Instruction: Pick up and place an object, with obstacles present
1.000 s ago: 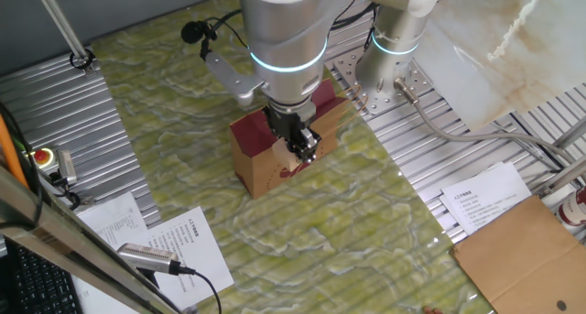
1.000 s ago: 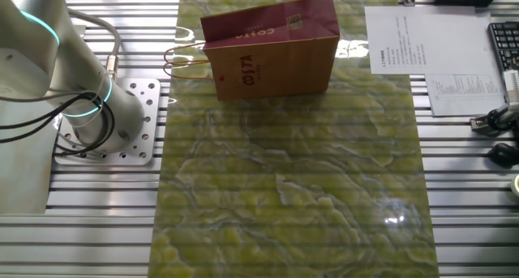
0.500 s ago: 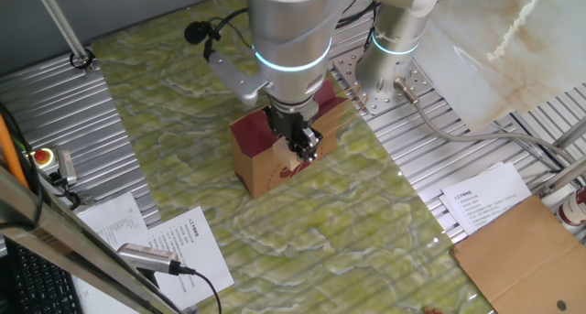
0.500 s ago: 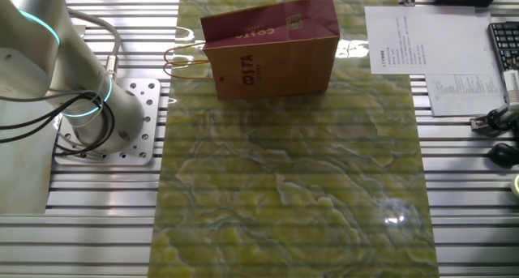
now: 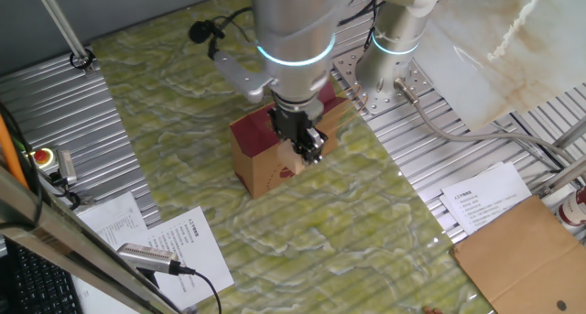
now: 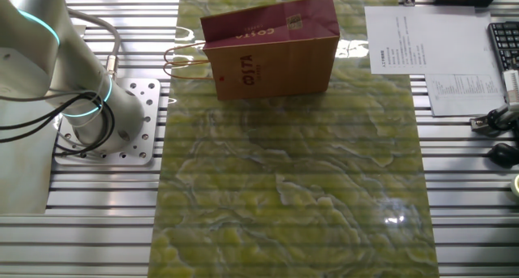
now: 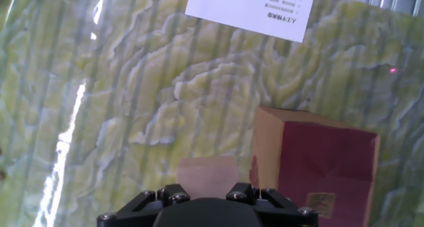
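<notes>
The arm reaches down over the table, wrist vertical. Its gripper (image 5: 309, 147) points downward, fingers about half open.

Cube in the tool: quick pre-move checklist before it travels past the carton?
1. Cube sits between the fingers: ok, hand view shows it at the tool.
2. Grip firmness: cannot tell, contact faces hidden.
3. Carton upright: no, it lies on its side.
4. Cube clear of the carton: cannot tell; hand view shows them side by side, gap unclear.
5. Mat beyond the carton free for a drop: ok.
6. Tool height over the carton top: cannot tell; the tool is absent from the other fixed view.
</notes>
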Motion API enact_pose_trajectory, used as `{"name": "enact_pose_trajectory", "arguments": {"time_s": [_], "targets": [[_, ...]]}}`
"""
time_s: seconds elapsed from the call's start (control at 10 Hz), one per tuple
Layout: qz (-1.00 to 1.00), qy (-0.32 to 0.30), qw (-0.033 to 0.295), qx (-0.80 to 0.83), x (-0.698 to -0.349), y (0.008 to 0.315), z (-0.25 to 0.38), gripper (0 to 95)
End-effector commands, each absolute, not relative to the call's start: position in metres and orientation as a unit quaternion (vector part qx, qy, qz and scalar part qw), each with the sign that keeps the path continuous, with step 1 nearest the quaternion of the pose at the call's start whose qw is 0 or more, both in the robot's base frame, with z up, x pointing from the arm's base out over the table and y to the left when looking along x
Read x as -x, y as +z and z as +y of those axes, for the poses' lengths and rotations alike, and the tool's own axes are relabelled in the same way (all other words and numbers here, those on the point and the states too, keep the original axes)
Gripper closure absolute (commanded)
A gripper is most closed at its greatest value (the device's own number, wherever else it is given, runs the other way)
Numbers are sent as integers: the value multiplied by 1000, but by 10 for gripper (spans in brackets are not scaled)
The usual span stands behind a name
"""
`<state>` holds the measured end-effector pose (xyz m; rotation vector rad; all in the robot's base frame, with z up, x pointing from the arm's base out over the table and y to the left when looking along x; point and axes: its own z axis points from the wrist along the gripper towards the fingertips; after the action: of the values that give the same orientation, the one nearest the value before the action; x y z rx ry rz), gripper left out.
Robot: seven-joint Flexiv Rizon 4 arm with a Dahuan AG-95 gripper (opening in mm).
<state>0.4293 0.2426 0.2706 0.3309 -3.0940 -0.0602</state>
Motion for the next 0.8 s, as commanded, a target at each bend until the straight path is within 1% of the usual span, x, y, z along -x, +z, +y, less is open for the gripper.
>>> {"name": "enact_pose_trajectory", "arguments": {"time_s": [0.1, 0.4, 0.8], "targets": [[-997, -5, 17, -69, -426, 260, 257, 950], [-998, -1, 5, -59, -422, 233, 263, 950], [-998, 4, -2, -57, -417, 212, 265, 950]]}}
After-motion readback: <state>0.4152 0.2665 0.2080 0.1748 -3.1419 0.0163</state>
